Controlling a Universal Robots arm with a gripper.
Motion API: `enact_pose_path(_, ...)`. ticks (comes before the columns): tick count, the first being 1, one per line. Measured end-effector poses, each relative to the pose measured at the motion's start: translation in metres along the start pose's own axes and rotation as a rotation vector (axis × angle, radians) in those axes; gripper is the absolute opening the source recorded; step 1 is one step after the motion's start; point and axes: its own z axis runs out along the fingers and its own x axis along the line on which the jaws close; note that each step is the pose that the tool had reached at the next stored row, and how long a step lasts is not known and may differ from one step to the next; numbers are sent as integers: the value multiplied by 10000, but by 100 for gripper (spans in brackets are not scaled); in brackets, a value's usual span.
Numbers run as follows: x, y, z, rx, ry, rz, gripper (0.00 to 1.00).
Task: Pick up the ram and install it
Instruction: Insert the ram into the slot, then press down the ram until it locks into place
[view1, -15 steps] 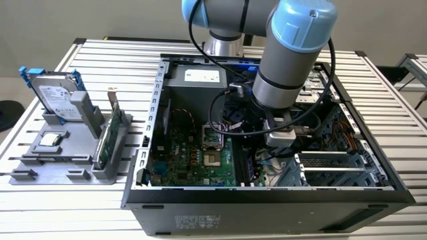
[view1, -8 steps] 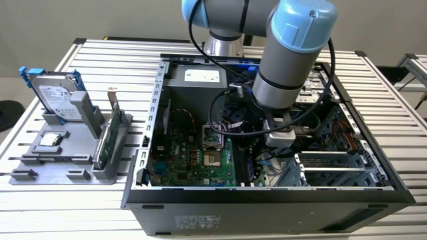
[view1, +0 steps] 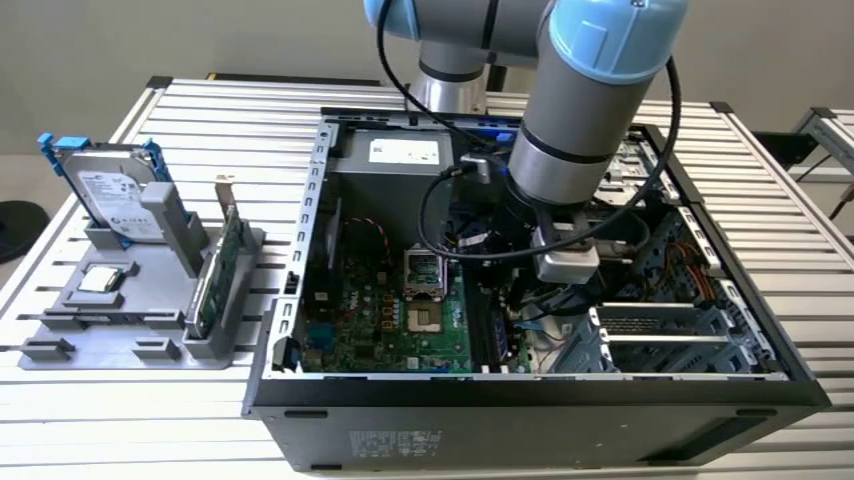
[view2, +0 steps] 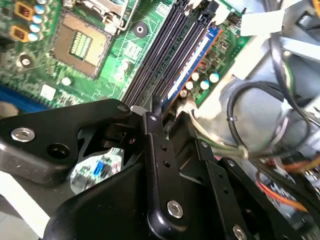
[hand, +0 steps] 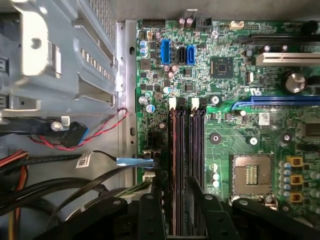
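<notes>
I've got the grey-and-blue jointed robot arm (view1: 587, 120) reaching down into the open black tower computer case (view1: 534, 430), over the green motherboard (view1: 387, 310) on the case's floor.

In both wrist views the black metal gripper (view2: 172, 117) (hand: 175, 197) sits low over the bank of long black memory slots (view2: 160, 55) (hand: 182, 165) inside the case. In the second wrist view the ram (view2: 192, 65), a thin dark stick with a bluish strip along its side, stands on edge in the outermost slot of that bank, on the side toward the case's bundle of loose cables (view2: 260, 145). Its near end runs in under the gripper. The jaws are open, not pinching the stick.

The square metal processor socket (view2: 80, 42) (hand: 251, 175) lies open on the board inside the case, on the other side of the slot bank from the stick.

Outside the case, just beside its wall on the exterior view's left, a grey plastic parts holder (view1: 134, 330) carries a silver boxy hard drive with blue rails (view1: 114, 195) and a green expansion card with a metal bracket (view1: 214, 265), both upright.
</notes>
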Motion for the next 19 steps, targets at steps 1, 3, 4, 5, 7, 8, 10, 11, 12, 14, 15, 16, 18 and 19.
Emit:
enact_pose_path(1,-2,2,-45,0,0,1,100)
enact_pose_path(3,-5,7,-137,0,0,1,100)
enact_pose_path(4,-6,9,-169,0,0,1,100)
enact_pose_path(5,-6,9,-170,1,1,1,100)
enact_pose_path(7,-6,8,-170,3,1,1,100)
enact_pose_path(8,-6,9,-171,2,1,1,0)
enact_pose_path(10,-6,9,-172,1,1,1,0)
enact_pose_path(11,-6,9,-173,0,1,0,0)
enact_pose_path(12,-6,9,-172,2,1,0,0)
enact_pose_path(14,-6,9,-176,1,0,1,0)
enact_pose_path(15,-7,9,-179,1,0,1,0)
enact_pose_path(16,-7,9,-179,0,0,1,0)
enact_pose_path(18,-6,9,-180,0,0,0,0)
enact_pose_path(19,-7,9,-180,0,1,1,0)
